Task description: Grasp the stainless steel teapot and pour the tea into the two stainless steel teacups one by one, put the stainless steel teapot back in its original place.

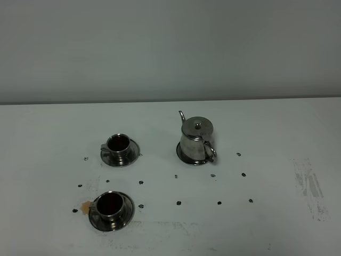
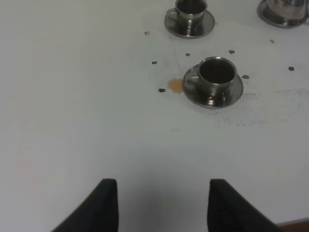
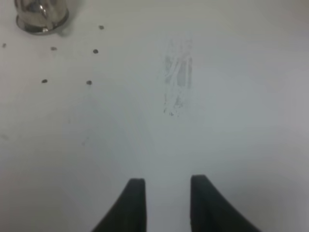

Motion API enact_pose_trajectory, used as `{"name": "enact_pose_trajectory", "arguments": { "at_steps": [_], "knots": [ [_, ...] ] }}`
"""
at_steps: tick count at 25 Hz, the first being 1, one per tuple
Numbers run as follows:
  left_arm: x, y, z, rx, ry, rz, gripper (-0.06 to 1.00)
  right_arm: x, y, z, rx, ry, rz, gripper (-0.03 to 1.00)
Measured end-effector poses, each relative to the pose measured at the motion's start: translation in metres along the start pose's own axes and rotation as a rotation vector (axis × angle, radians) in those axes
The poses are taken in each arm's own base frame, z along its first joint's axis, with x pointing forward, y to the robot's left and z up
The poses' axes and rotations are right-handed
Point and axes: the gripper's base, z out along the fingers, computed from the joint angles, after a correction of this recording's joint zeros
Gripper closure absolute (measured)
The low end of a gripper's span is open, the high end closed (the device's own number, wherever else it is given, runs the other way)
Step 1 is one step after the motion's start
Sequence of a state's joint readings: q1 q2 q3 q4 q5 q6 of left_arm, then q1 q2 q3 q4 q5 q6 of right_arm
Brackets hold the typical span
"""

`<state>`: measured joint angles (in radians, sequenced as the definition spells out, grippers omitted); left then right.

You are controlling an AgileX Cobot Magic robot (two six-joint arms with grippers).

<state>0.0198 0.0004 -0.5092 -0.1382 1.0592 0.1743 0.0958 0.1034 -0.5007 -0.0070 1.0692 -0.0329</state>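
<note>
The stainless steel teapot (image 1: 196,140) stands upright on its round saucer, the original place (image 1: 183,156), right of the middle of the white table. Its base also shows in the right wrist view (image 3: 41,14) and the left wrist view (image 2: 285,9). The two stainless steel teacups sit on saucers at the left, one farther back (image 1: 118,148) (image 2: 190,12) and one nearer (image 1: 111,208) (image 2: 216,77). Both look dark inside. My left gripper (image 2: 161,205) is open over bare table, well short of the nearer cup. My right gripper (image 3: 167,203) is open with a narrower gap, holding nothing, far from the teapot. Neither arm appears in the exterior high view.
A small orange stain (image 1: 85,206) (image 2: 175,85) lies beside the nearer cup's saucer. Several small dark marks dot the table around the cups and the teapot. A grey scuff (image 1: 309,186) (image 3: 177,77) marks the right side of the table.
</note>
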Motion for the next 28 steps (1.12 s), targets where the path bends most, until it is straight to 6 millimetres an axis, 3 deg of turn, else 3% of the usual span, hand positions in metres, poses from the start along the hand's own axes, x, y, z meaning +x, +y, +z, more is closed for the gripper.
{"name": "enact_pose_trajectory", "arguments": {
  "at_steps": [8, 28],
  "knots": [
    [0.000, 0.000, 0.000, 0.000, 0.000, 0.000, 0.46, 0.008, 0.000, -0.013, 0.017, -0.097, 0.006, 0.72],
    [0.000, 0.000, 0.000, 0.001, 0.000, -0.001, 0.46, 0.010, -0.004, -0.013, 0.087, -0.075, 0.000, 0.72]
  ]
}}
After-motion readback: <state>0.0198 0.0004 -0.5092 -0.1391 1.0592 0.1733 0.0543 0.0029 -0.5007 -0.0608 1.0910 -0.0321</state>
